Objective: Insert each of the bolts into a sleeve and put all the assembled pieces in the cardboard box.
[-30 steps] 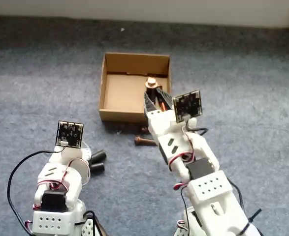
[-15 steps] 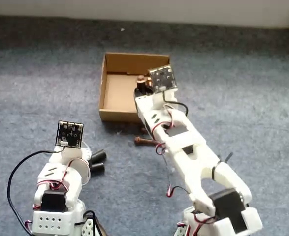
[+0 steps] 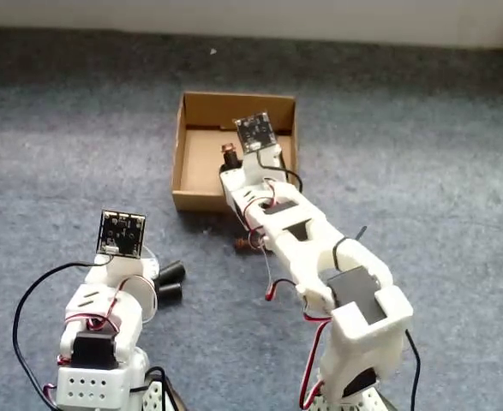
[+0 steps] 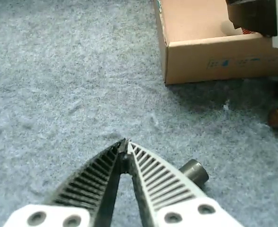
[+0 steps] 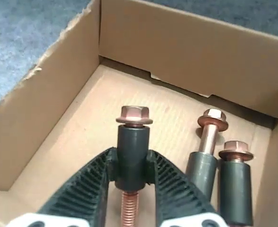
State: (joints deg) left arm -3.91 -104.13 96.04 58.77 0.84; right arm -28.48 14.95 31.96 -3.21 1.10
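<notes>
**Right gripper (image 5: 131,158) pinches a copper hex-head bolt in its black cylindrical sleeve (image 5: 133,142) above the floor of the open brown cardboard box (image 3: 193,111), upper middle of the high view.**

The release probably goes best if the piece is lowered until its threaded tip nears the box floor. It should stay apart from the two finished bolt-and-sleeve pieces (image 5: 202,165) near the box wall, and the jaws should spread slowly so it lies down rather than bounces. The held piece is upright, its flanged head seated on the sleeve top and bare thread showing below between the jaws. The left gripper (image 4: 125,146) is pressed together over the grey carpet (image 4: 58,71), beside a loose black sleeve (image 4: 194,171). Loose copper bolts (image 3: 249,244) lie just outside the box's near wall.
</notes>
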